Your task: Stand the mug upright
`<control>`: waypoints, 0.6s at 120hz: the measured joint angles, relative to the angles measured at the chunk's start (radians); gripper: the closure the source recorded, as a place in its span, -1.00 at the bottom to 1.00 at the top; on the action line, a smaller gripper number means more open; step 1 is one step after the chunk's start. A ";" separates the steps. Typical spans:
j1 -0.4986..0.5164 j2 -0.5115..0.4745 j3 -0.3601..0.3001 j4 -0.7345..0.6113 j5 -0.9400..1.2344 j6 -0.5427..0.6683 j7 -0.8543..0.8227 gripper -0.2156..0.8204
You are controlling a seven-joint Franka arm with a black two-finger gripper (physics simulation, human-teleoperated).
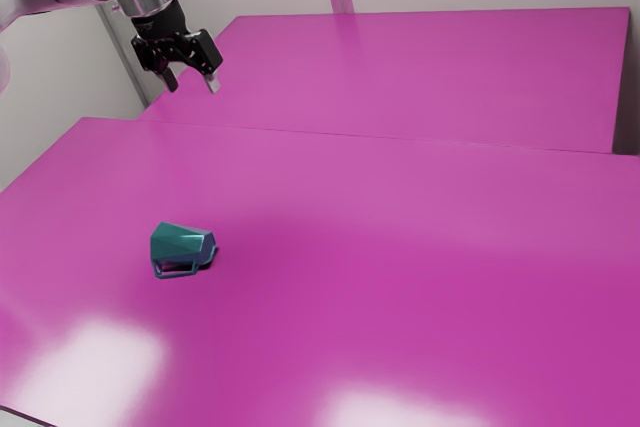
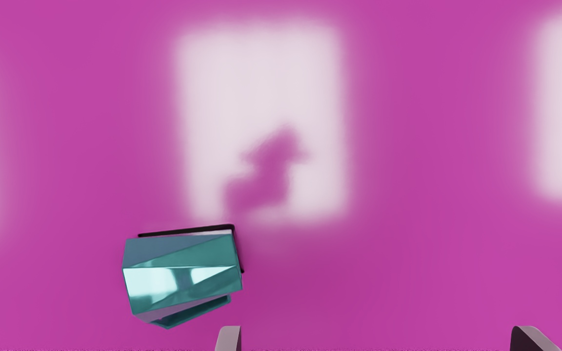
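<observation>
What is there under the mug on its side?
The tipped mug lies on the magenta table, whose surface shows around it. The patch directly beneath its body is covered, so I cannot tell whether anything small is there.

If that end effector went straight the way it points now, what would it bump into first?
Probably the bare pink tabletop: the end effector points down and seems aimed beside the tipped mug. Depth is hard to judge, so one finger clipping the mug can't be ruled out.
</observation>
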 joint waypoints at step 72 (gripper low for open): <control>0.017 0.001 0.246 -0.111 -0.285 -0.038 0.052 -0.58</control>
